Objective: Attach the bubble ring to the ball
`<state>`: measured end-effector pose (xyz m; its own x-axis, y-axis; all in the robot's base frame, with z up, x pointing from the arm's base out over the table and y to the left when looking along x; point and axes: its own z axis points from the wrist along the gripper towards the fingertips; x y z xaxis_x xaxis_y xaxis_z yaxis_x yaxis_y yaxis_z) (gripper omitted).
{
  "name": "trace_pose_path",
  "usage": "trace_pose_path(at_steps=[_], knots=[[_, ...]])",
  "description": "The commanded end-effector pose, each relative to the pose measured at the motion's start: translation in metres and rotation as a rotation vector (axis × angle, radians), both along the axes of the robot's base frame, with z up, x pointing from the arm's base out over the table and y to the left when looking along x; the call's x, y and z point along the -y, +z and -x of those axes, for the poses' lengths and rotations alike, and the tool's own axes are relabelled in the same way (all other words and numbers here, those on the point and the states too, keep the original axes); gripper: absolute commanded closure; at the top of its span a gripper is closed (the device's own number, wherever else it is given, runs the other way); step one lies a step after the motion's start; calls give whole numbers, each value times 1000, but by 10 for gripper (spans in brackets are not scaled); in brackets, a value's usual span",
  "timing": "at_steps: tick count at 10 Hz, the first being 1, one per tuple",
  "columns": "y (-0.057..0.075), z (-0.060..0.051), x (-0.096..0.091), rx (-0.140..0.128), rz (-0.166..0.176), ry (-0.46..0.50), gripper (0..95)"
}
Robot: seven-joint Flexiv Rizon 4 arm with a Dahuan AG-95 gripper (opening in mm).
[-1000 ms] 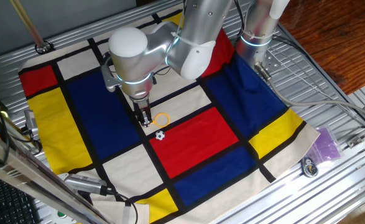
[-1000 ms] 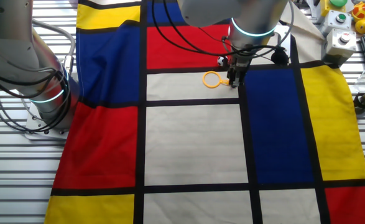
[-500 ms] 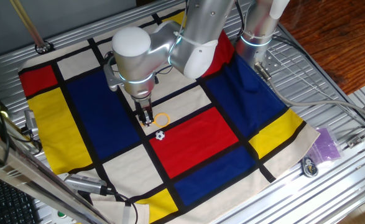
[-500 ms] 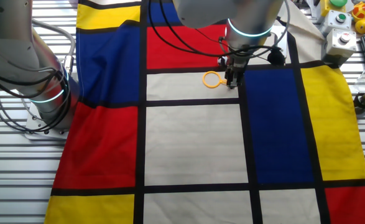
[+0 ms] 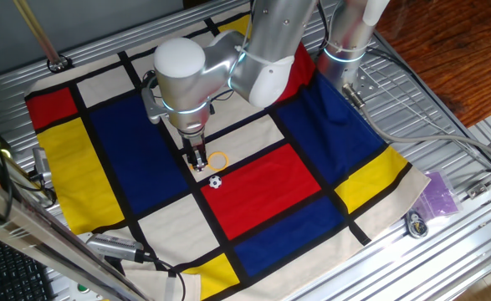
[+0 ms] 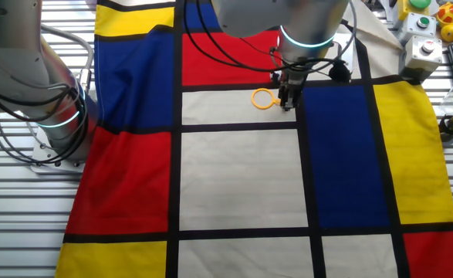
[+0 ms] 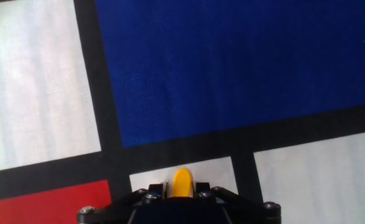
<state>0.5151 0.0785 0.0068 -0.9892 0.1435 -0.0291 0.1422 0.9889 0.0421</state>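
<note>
The bubble ring (image 5: 218, 160) is a thin yellow-orange hoop low over a white square of the cloth, also seen in the other fixed view (image 6: 263, 99). My gripper (image 5: 198, 164) points straight down at its handle end (image 6: 288, 104). In the hand view the orange handle (image 7: 182, 183) sits tightly between the two black fingers (image 7: 148, 196). The ball (image 5: 216, 181), tiny and white with black patches, rests on the black stripe at the red square's corner, just in front of the ring and apart from it.
The patchwork cloth (image 5: 270, 192) of red, blue, yellow and white squares covers the table. My own arm's base (image 6: 56, 116) stands at the cloth's edge. Button boxes (image 6: 427, 46) and a purple bag (image 5: 439, 194) lie off the cloth.
The arm has shifted slightly sideways over the ring's handle. The ring and ball stay almost where they were.
</note>
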Motion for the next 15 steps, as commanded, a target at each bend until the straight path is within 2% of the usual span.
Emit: trace_pose_path(at_steps=[1, 5, 7, 9, 12, 15], knots=[[1, 0, 1, -2, 5, 8, 950], [18, -6, 2, -6, 1, 19, 950], [36, -17, 0, -6, -7, 19, 950], [50, -32, -11, -12, -9, 4, 950], [53, -40, -28, -12, -11, -16, 950], [49, -38, -44, -8, -13, -40, 950]])
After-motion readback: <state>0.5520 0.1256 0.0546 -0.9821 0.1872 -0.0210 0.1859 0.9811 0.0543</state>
